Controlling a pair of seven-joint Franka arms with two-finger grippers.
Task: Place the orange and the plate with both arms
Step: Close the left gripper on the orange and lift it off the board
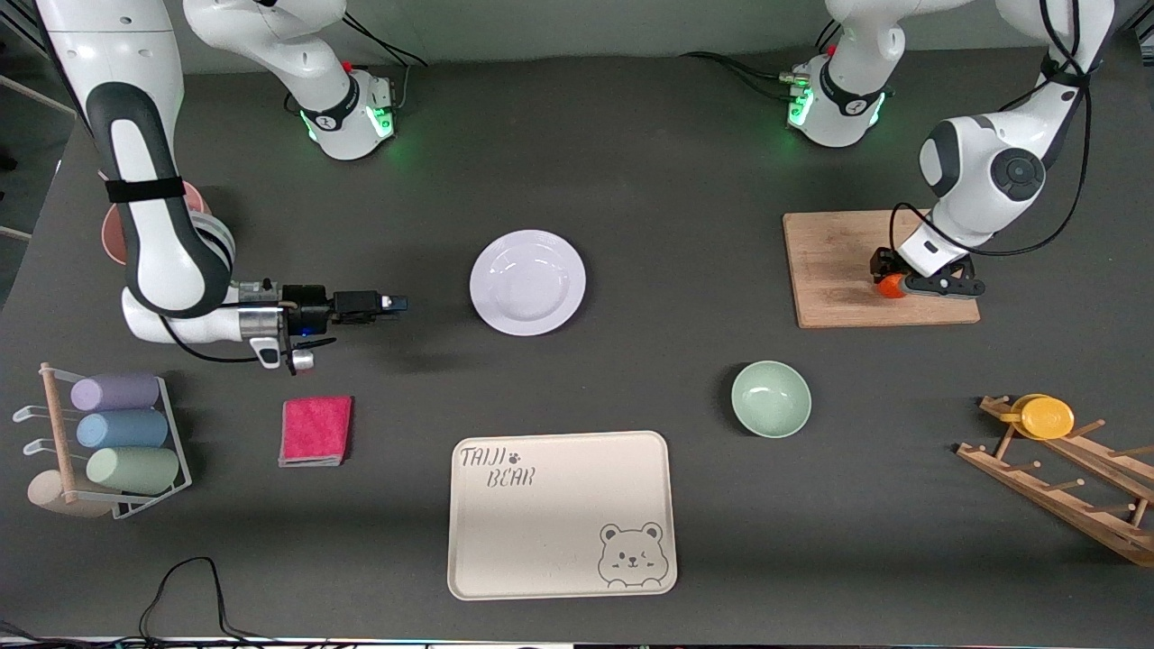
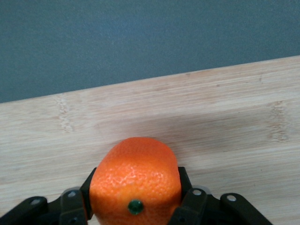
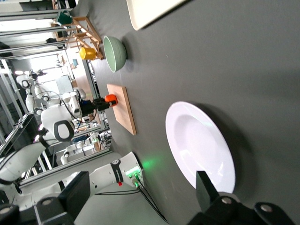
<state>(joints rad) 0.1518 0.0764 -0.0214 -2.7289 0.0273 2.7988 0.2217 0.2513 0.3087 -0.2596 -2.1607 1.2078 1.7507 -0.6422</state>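
The left tool (image 1: pixel 892 285) is pressed onto the orange (image 1: pixel 891 286), one finger on each side of the fruit, which rests on the wooden cutting board (image 1: pixel 838 270) toward the left arm's end of the table (image 1: pixel 631 180). The right tool (image 1: pixel 397 304) has its fingers spread and holds nothing, well above the table beside the plate (image 1: pixel 527 282). The plate lies flat, well apart from the cutting board.

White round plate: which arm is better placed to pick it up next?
Right. The right pincer is open, empty and level with the glossy white round plate, toward its own end of the table. The left pincer is shut on the small orange fruit on the wooden board.
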